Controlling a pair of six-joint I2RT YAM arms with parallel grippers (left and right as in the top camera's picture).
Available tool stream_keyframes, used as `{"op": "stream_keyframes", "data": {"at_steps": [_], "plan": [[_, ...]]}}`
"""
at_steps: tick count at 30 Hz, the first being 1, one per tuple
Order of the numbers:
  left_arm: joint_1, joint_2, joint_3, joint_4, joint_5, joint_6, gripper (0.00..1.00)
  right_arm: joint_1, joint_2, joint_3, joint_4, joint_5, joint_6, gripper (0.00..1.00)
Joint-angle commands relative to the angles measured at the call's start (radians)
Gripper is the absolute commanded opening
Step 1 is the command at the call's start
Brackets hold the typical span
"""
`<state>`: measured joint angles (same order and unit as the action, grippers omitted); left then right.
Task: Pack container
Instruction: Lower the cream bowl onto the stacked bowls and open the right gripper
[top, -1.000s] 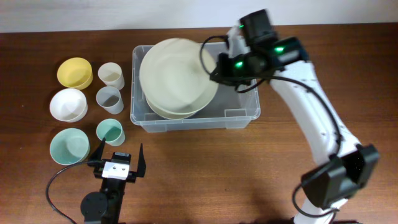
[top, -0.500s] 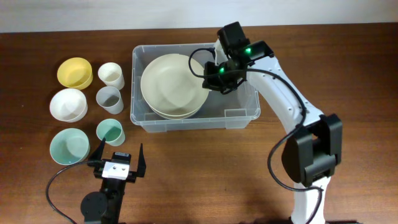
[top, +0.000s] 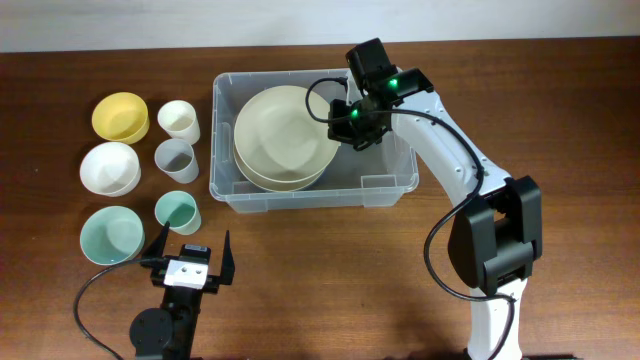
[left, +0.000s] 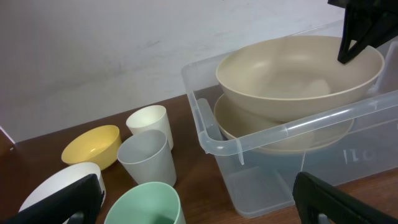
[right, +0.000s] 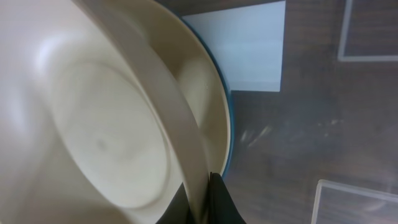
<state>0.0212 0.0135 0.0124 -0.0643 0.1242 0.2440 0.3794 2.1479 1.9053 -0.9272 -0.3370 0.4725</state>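
Observation:
The clear container (top: 390, 185) stands at the table's centre and also shows in the left wrist view (left: 249, 140). Inside it a cream bowl (top: 285, 125) rests tilted on a second cream bowl (top: 275, 178). My right gripper (top: 340, 118) is shut on the upper bowl's right rim; the wrist view shows that rim (right: 180, 137) pinched between the fingers (right: 202, 196), with the white label (right: 249, 53) on the base beyond. My left gripper (top: 192, 258) is open and empty near the front edge, its fingers (left: 193, 205) spread below a green cup (left: 146, 205).
Left of the container stand a yellow bowl (top: 121, 116), a white bowl (top: 109, 167), a green bowl (top: 111, 235), a white cup (top: 179, 120), a grey cup (top: 176, 159) and the green cup (top: 177, 211).
My right gripper has carried the upper cream bowl down into the container onto the lower bowl. In the last half second it shifted only slightly right. The left arm has not moved.

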Motion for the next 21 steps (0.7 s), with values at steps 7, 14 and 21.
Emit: {"op": "stream_keyframes", "data": {"at_steps": [7,14,21], "plan": [[0.006,-0.007,-0.003,-0.004,0.011,0.012,1.0,0.001,0.023,0.006,0.004,0.005,0.007,0.04],[0.006,-0.007,-0.003,-0.004,0.011,0.012,1.0,0.001,0.056,0.006,0.005,-0.02,0.007,0.04],[0.006,-0.007,-0.003,-0.004,0.011,0.012,1.0,0.003,0.068,0.006,0.007,-0.025,0.006,0.06]]}}
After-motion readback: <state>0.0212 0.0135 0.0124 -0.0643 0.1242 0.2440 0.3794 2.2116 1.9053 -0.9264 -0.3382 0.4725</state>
